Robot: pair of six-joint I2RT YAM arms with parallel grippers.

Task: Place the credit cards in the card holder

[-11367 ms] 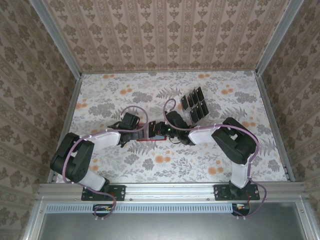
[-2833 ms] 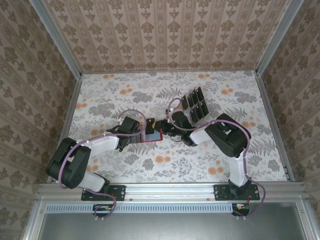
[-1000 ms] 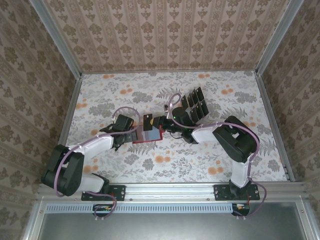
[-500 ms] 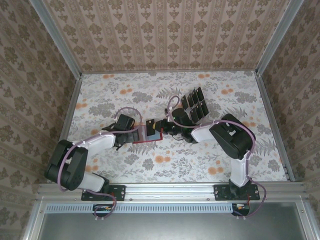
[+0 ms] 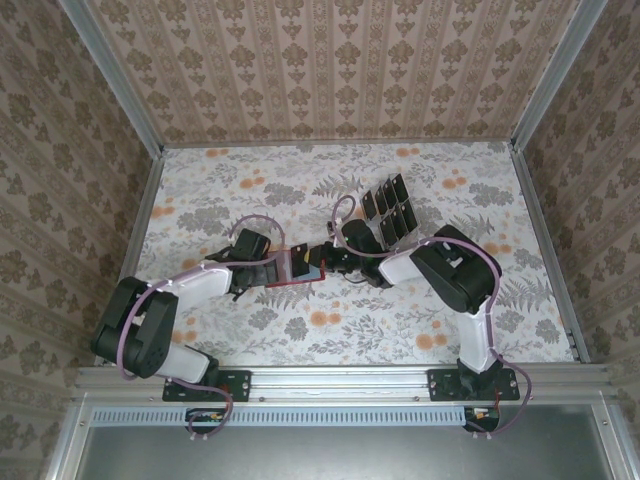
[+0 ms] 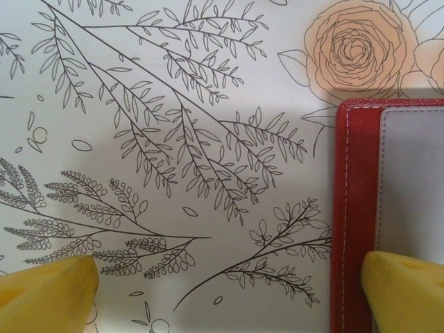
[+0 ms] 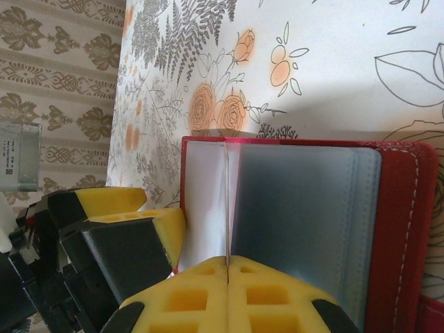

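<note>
Item: card holder (image 5: 296,273), red, lying open and flat on the floral worktop (image 5: 450,300) near its centre, between the two arms; pale grey-blue pockets face up, with red stitched edging around them (image 7: 402,229). Item: left gripper (image 5: 268,274), at the holder's left side, jaws spread wide and holding nothing; in its wrist view one yellow fingertip (image 6: 48,291) sits over bare worktop and the other over the holder's red edge (image 6: 354,208). Item: right gripper (image 5: 318,262), at the holder's right side, jaws closed on one dark credit card (image 5: 299,252), which stands on edge over the open holder; in its wrist view the card shows as a thin line (image 7: 227,201) running out from between the pressed yellow pads (image 7: 270,298) across the pockets. Whether its tip is inside a pocket cannot be told. Item: remaining credit cards (image 5: 390,210), dark, standing in two rows farther back and to the right, well apart from the holder.
</note>
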